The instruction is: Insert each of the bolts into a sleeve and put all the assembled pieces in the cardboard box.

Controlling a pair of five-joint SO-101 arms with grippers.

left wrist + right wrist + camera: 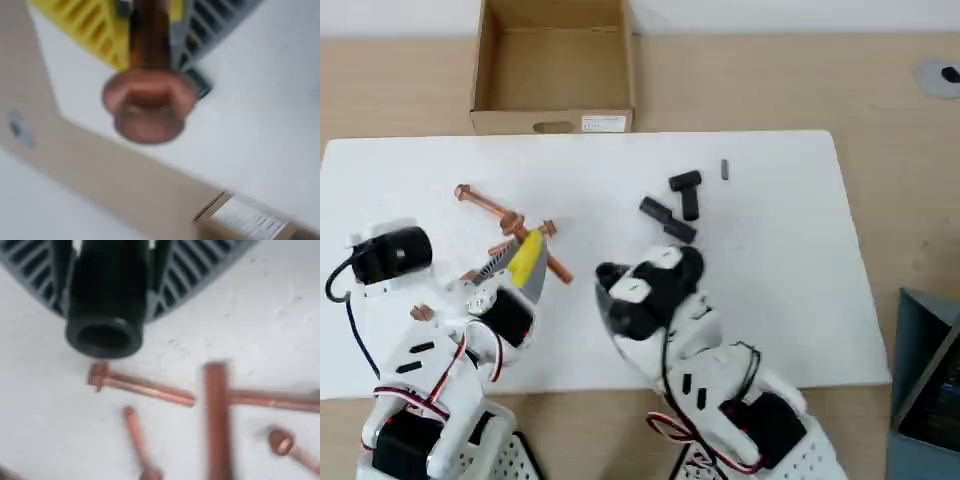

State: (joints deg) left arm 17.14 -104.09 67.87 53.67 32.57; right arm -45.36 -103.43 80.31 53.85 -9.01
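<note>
My left gripper [520, 250], with one yellow finger [75, 25], is shut on a copper bolt [149, 100]; the bolt's head points outward over the white mat. In the high view it sits among several loose copper bolts [485, 203] on the mat's left half. My right gripper [612, 275] is shut on a black sleeve [106, 305], whose open end faces the loose bolts [140, 387] lying on the mat. More black sleeves [670, 215] lie in a small cluster past the right gripper. The cardboard box [552, 121] stands open at the far edge.
The white mat [770, 300] covers the middle of a wooden table. A small dark piece [725, 170] lies beyond the sleeves. A grey bin [925, 380] stands at the right edge, and a round grey disc [938, 76] sits at the far right.
</note>
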